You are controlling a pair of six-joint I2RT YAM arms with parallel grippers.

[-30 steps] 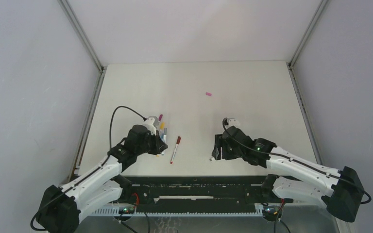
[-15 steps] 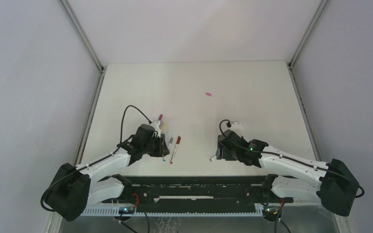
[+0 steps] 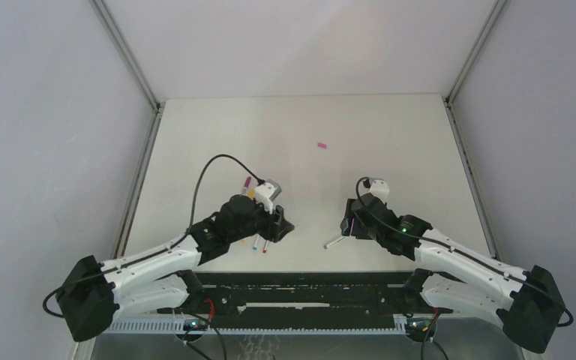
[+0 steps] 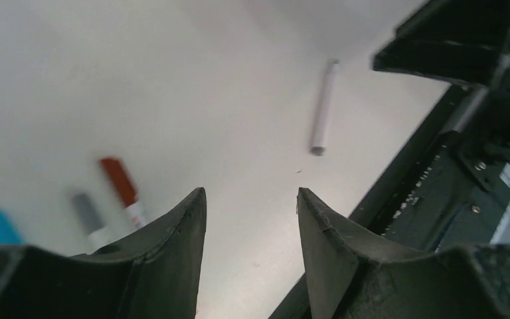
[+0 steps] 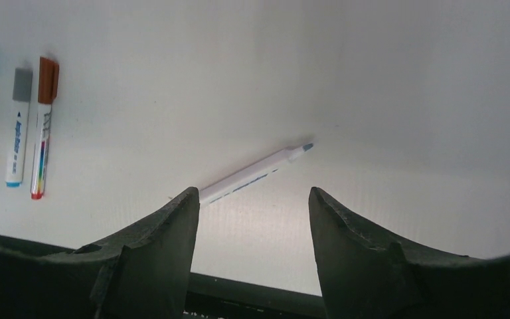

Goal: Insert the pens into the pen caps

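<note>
Now, left gripper: its fingers stand wide apart with nothing between them; bare table shows through the gap. Jaws parted, empty. Just beyond one finger, three capped pens lie side by side, blurred in the left wrist view: red-capped pen, grey-capped pen, blue-capped pen. Farther out across the gap lies the uncapped pen, white barrel, flat on the table, close to the table's near edge and to the dark body of the right arm.

Next, right gripper: fingers likewise parted, gripping nothing. The uncapped pen lies slantwise on the table just past the fingertips, blue tip pointing away. Its blunt end runs behind one fingertip, and contact there cannot be told. The same three capped pens sit off to the side in a neat row, well apart from this gripper.

From the top view: both grippers hang low over the near part of the table, facing each other, the uncapped pen between them and nearer the right one. The left arm covers most of the capped row; only the pens' near ends peek out beneath it. Past its far side show a yellow-capped pen and a magenta-capped pen. One loose pink cap lies alone toward the table's middle, well apart from both grippers and every pen.
</note>
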